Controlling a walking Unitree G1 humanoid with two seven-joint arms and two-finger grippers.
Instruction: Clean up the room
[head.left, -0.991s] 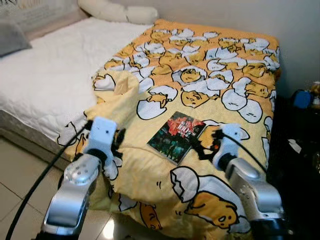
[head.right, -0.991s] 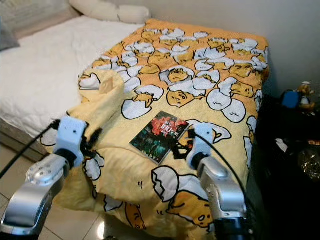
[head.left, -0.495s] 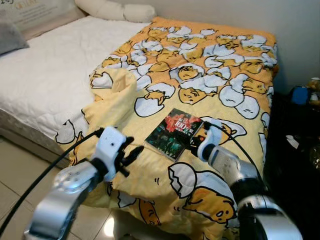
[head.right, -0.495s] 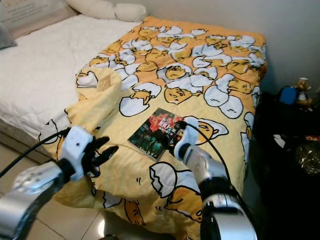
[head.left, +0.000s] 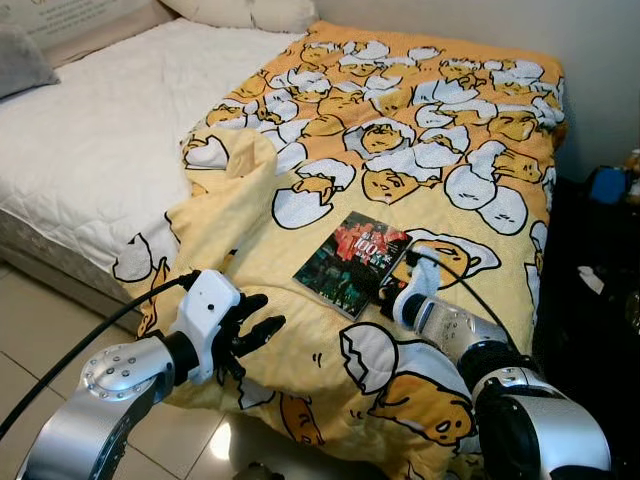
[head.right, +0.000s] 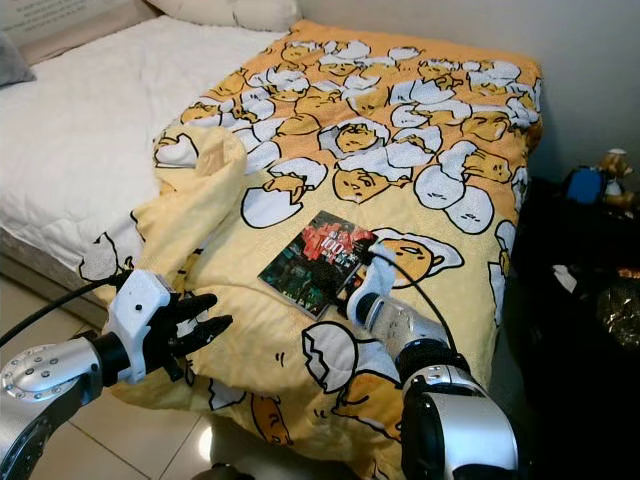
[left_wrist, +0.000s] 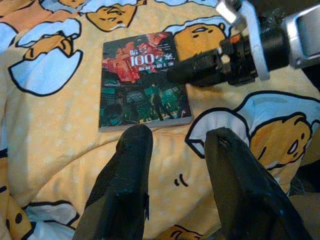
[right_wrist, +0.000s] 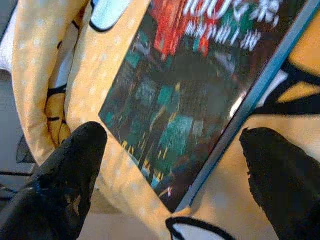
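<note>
I'm holding the right gripper (right_wrist: 170, 165) at the near right edge of the book (head.left: 353, 263), jaws spread wide across its corner. The book is lying flat on the yellow blanket (head.left: 420, 130). The left gripper (head.left: 250, 335) is hovering nearby, fingers parted.

Flat open blanket (head.left: 420, 150) all around the book (head.left: 351, 262), raised blanket fold (head.left: 245, 170) on the left side, right pincer (head.left: 395, 296) parted at the book's right edge, left pincer (head.left: 250, 338) open near the bed's foot, dark clutter (head.left: 600, 280) beside the bed on the right.
</note>
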